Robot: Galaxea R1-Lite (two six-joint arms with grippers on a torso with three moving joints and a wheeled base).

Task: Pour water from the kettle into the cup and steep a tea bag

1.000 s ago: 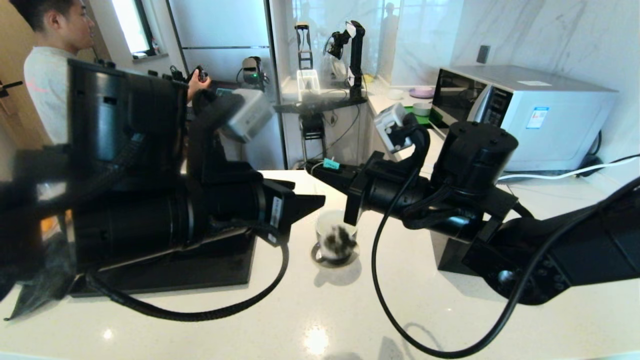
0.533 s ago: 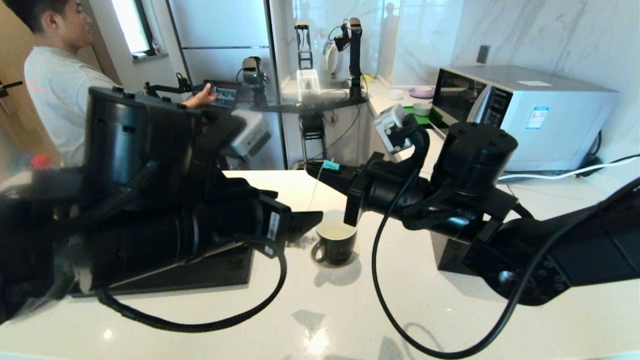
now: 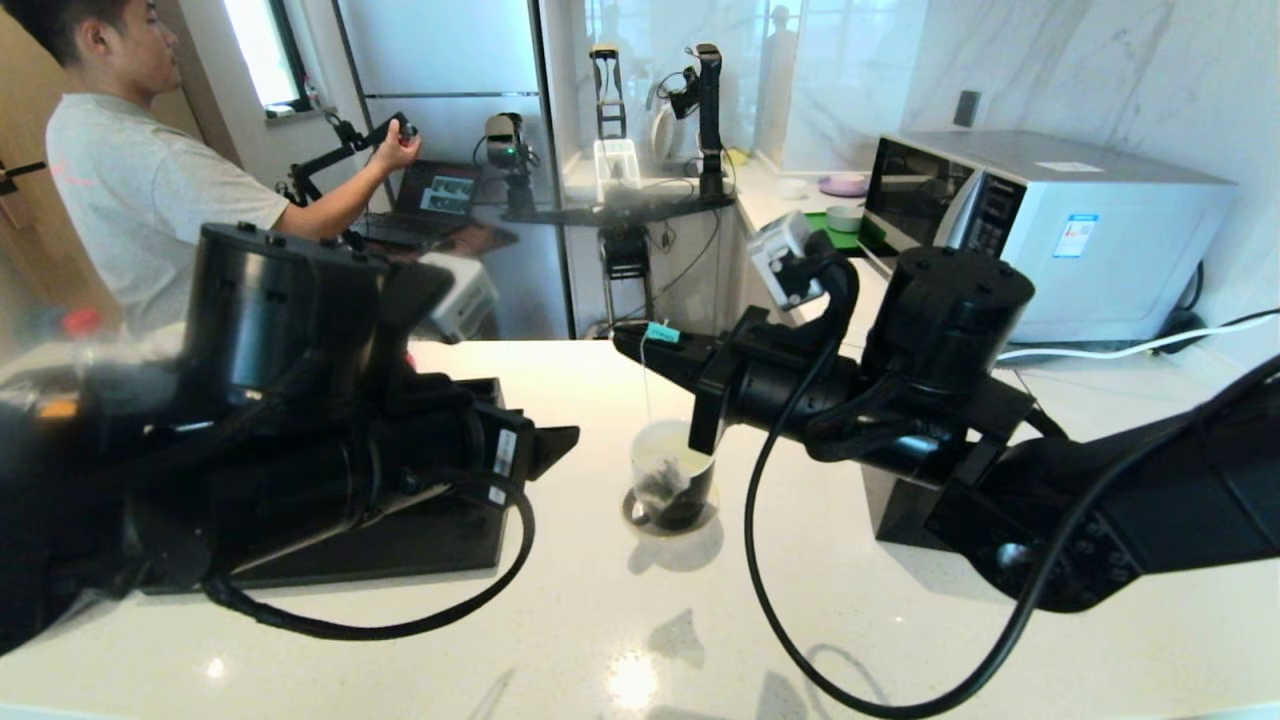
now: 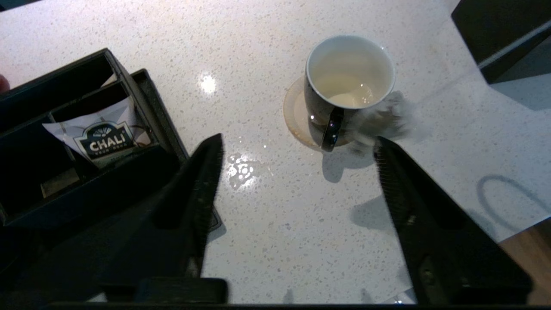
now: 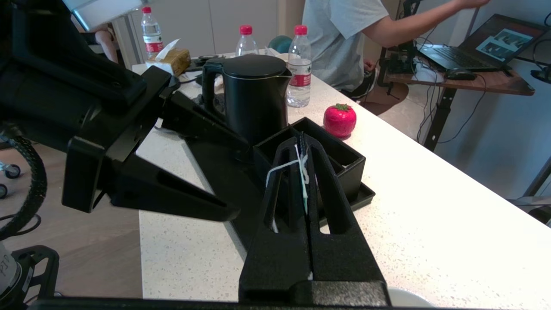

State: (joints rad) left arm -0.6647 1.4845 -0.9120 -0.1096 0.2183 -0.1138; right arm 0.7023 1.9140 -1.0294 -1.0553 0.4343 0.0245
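Left end effector (image 3: 560, 440) drawn back — tea bag (image 3: 662, 478) swinging beside cup (image 3: 672, 487)

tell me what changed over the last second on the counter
The left pincer has pulled back from the cup, toward the robot's left, jaws open and empty. The tea bag has swung on its string and now hangs at the cup's near side rather than inside it. The right pincer stays shut on the string above the cup. The cup and kettle have not moved.
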